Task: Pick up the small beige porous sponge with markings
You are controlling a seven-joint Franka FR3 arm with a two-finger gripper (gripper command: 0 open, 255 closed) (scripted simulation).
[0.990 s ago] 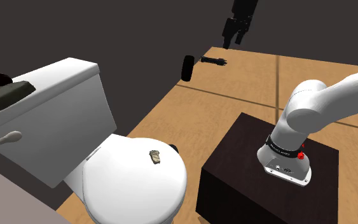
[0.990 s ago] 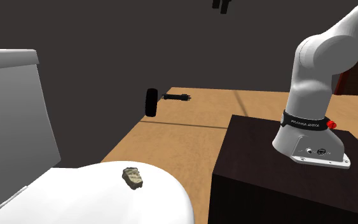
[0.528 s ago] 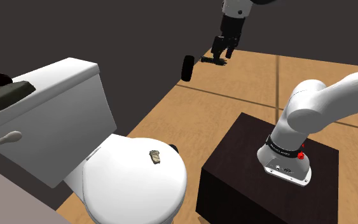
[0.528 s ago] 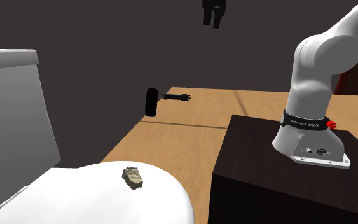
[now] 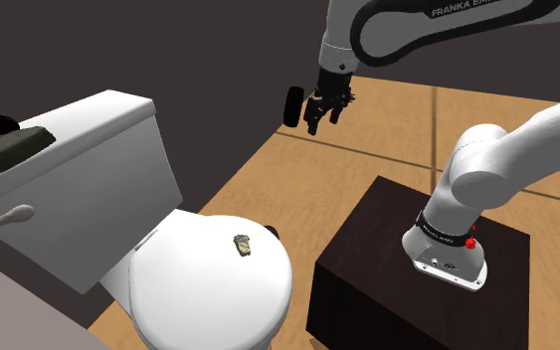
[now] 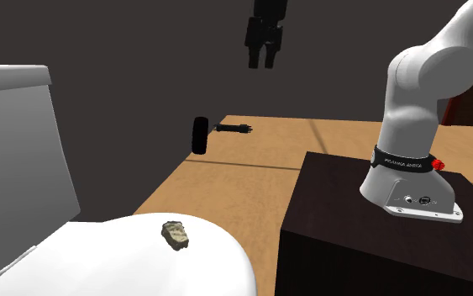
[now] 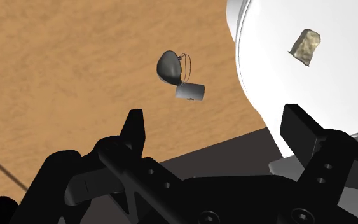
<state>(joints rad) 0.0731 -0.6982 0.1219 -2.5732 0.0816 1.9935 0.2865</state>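
Observation:
A small beige, porous sponge (image 5: 242,245) (image 6: 174,235) (image 7: 304,46) lies on the closed white toilet lid (image 5: 203,298) (image 6: 117,265) (image 7: 311,108). My black gripper (image 5: 321,119) (image 6: 261,60) hangs high in the air above the wooden floor, far from the sponge. In the wrist view the gripper (image 7: 219,127) is open, its fingers wide apart with nothing between them. There the sponge lies beyond the right finger (image 7: 301,127), off to the side.
The white toilet tank (image 5: 79,179) with its flush handle (image 5: 9,215) stands behind the lid, a dark object (image 5: 4,149) on top. A black roller (image 5: 293,106) (image 6: 200,134) and a dark tool (image 6: 236,129) lie on the floor. A small dark pouch (image 7: 170,66) lies beside the toilet. The dark stand (image 5: 407,288) is at lower right.
The gripper has come down and moved left in both exterior views, toward the toilet. It stays open. The sponge has not moved.

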